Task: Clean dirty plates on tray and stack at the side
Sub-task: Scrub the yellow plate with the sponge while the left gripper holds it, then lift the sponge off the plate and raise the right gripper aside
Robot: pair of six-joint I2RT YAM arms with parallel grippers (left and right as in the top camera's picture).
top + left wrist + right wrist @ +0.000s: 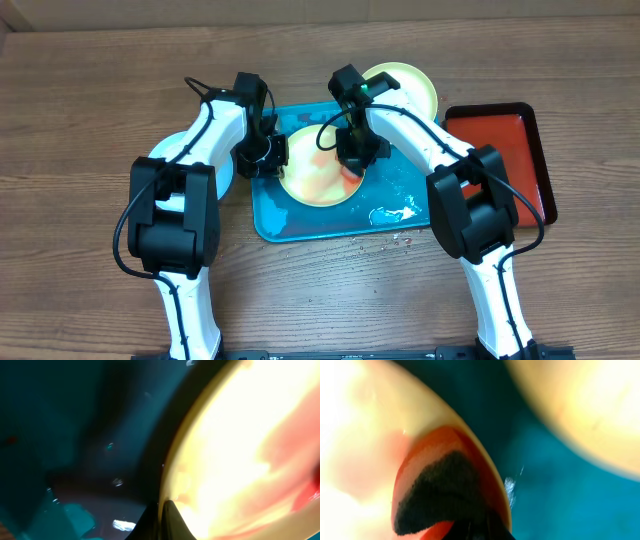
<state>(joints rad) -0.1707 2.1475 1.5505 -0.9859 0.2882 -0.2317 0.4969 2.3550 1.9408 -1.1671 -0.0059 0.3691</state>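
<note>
A yellow-green-rimmed plate (pixel 312 182) with an orange-red smear lies on the turquoise tray (pixel 300 226). My left gripper (pixel 272 157) is shut on the plate's left rim; in the left wrist view its fingers (pixel 167 521) pinch the rim of the plate (pixel 240 450). My right gripper (pixel 354 157) presses a red-orange sponge with a dark pad (pixel 442 490) onto the plate's right side (pixel 355 435), shut on it. A second yellow-green plate (pixel 408 88) lies at the tray's back edge and shows in the right wrist view (pixel 585 405). A pale blue plate (pixel 226 178) lies left of the tray, mostly hidden under my left arm.
A smaller red tray with a dark rim (pixel 505 150) stands to the right of the turquoise tray. White foam and wet spots (pixel 395 213) lie on the tray's front right part and on the wooden table in front of it.
</note>
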